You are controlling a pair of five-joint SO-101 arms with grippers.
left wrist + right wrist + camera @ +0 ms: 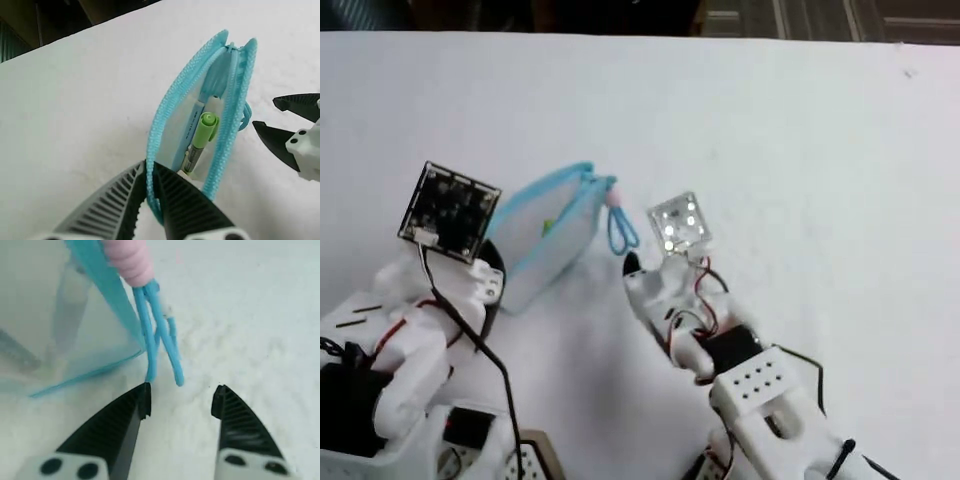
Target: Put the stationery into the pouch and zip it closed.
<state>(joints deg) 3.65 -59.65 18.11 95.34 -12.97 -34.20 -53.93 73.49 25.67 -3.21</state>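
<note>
A translucent pouch with a blue zipper lies on the white table, its mouth open. In the left wrist view, a green marker and a blue pen lie inside the pouch. My left gripper is shut on the pouch's near zipper edge. My right gripper stands open just short of the blue pull cord, which hangs from a pink bead. From above, the right gripper sits just below the cord loop.
The left arm's camera board overhangs the pouch's left end. The right arm's lit board sits right of the cord. A dark floor strip borders the table's far edge.
</note>
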